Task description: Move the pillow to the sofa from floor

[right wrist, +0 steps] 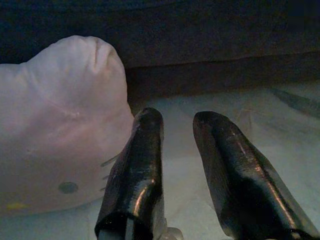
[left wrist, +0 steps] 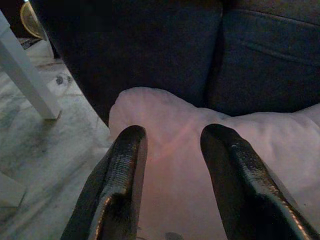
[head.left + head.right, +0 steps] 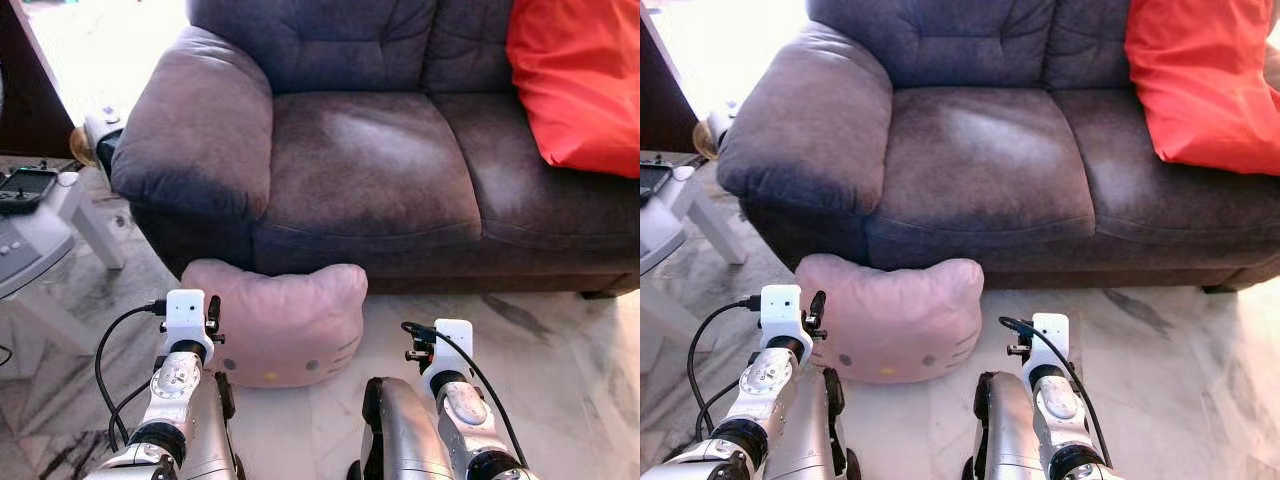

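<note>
With both sets of jaws parted and holding nothing, the left gripper (image 2: 170, 145) hangs over one end of the soft pink cat-face pillow (image 3: 280, 320), while the right gripper (image 1: 175, 130) sits just beside the opposite end, over bare white marble floor (image 3: 560, 370).

The pillow lies on the floor, pressed against the front base of the dark grey fabric sofa (image 3: 370, 170), below the seam between its padded arm and the first seat cushion.

Judged from here, the right-hand fingers (image 1: 145, 150) look set to close on air or only graze the pillow's corner, since they stand off its edge; a one-sided pinch by the left could let the plush sag and slip. A careless lift might also snag the pillow under the seat's front lip.

From the head cameras come the wider facts: the open seat cushion above, a red cushion (image 3: 575, 80) at the sofa's far end, and a white side table (image 3: 45, 235) off the sofa's arm. Only the wrist cameras reveal the gap between each pair of fingers and how each lines up with the plush.
</note>
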Robot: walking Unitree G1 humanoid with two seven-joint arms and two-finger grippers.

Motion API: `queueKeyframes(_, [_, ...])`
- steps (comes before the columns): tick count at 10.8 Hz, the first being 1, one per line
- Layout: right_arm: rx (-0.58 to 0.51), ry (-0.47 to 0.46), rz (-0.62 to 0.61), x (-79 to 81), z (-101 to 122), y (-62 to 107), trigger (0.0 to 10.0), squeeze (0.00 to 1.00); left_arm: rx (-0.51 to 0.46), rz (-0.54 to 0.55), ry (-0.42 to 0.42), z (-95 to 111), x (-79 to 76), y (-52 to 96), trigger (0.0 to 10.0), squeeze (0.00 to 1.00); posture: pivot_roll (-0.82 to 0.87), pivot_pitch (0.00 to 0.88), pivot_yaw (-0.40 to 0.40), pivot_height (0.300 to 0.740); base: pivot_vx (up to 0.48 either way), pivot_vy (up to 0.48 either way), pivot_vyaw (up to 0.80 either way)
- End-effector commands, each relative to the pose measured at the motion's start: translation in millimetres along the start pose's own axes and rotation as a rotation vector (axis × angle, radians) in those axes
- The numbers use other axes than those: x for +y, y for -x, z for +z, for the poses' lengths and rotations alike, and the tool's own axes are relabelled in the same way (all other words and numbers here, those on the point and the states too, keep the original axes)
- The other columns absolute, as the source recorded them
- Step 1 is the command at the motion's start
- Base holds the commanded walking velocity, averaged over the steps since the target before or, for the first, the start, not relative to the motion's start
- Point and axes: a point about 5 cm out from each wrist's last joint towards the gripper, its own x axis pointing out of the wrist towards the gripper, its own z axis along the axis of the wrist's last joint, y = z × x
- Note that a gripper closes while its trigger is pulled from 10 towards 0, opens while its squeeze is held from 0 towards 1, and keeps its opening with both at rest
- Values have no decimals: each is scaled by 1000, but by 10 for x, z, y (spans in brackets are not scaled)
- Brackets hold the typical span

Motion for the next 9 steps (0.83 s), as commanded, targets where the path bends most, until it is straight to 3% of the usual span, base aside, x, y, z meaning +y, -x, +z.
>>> queueKeyframes(1, [17,4,5,-11,-8,-4,10000,0,4,-2,-2,-5,0,0,10000,0,81,92,-86,513,0,0,0])
queueKeyframes(3, [-1,5,11,0,6,-3,10000,0,4,0,-2,-4,2,-1,10000,0,82,96,-86,494,0,0,0])
queueKeyframes(9, [8,10,11,-12,3,-6,10000,0,16,3,11,-14,3,-4,10000,0,82,101,-87,494,0,0,0])
